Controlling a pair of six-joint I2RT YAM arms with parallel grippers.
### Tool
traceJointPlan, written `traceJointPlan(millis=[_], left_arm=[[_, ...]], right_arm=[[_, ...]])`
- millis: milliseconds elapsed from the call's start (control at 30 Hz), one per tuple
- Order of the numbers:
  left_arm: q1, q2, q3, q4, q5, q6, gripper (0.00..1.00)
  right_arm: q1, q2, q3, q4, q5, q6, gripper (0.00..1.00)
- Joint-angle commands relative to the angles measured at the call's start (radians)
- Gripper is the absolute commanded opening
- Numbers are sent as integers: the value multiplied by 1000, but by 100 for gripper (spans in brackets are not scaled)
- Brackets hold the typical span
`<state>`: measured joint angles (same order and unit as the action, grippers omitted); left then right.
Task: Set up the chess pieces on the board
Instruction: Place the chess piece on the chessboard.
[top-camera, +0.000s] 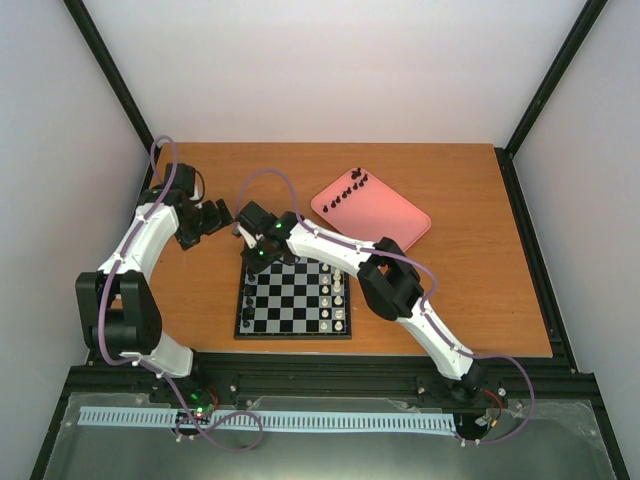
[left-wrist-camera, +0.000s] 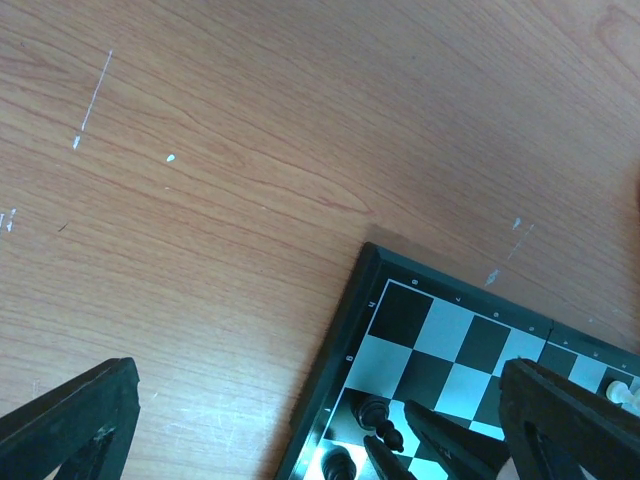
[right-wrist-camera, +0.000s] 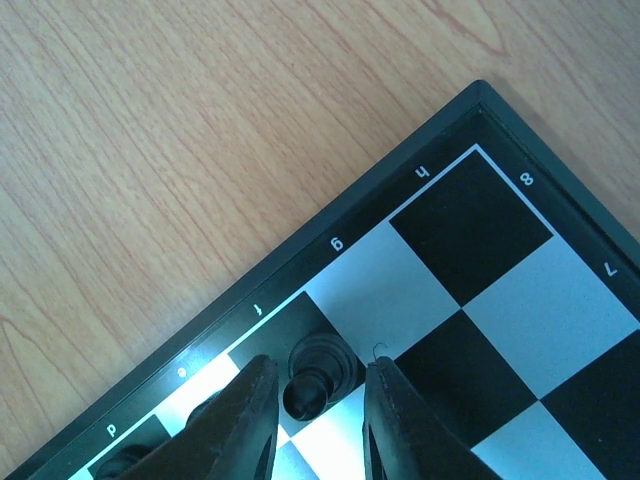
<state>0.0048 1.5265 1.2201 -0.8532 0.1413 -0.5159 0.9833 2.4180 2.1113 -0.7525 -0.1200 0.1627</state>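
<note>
Most of the black pieces (top-camera: 347, 190) are not yet placed. They lie lined up along the far left edge of the pink tray (top-camera: 395, 220), which sits on the counter (top-camera: 470, 280) beyond the board's far right corner. I count about ten, though they are too small for a firm figure.

On the board (top-camera: 290, 300), only a few black pieces stand, all along the left edge. The white pieces (top-camera: 338, 300) fill two lines along the right edge. In my judgement the task is at an early stage, with the larger part of the black side still to be fetched from the tray.

The right gripper (top-camera: 258, 258) is over the board's far left corner. The right wrist view shows one black piece (right-wrist-camera: 318, 375) upright on a dark square in the edge row, beside the board's border. The fingers (right-wrist-camera: 245, 420) stand a little apart on either side of it, with a thin gap visible on each side. It is therefore bracketed, not clamped. A second black piece is partly visible further along the same edge row.

The left gripper (top-camera: 205, 220) hangs over bare counter just off the board's far left corner. Its jaws are spread wide and hold nothing.
</note>
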Motion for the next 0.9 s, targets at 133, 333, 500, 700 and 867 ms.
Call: traceJointPlan(millis=[133, 333, 500, 700, 867], left_arm=[[-5, 24, 42, 8, 6, 4, 100], [-4, 29, 44, 10, 8, 5, 100], [-5, 34, 51, 10, 5, 6, 100], [-5, 43, 65, 7, 3, 8, 100], [-5, 50, 73, 3, -3, 10, 100]], right_arm=[[8, -56, 43, 1, -59, -32, 30], [8, -77, 60, -4, -61, -41, 35], [8, -82, 108, -17, -46, -44, 39], [6, -102, 135, -28, -50, -45, 42], [0, -136, 161, -38, -15, -39, 46]])
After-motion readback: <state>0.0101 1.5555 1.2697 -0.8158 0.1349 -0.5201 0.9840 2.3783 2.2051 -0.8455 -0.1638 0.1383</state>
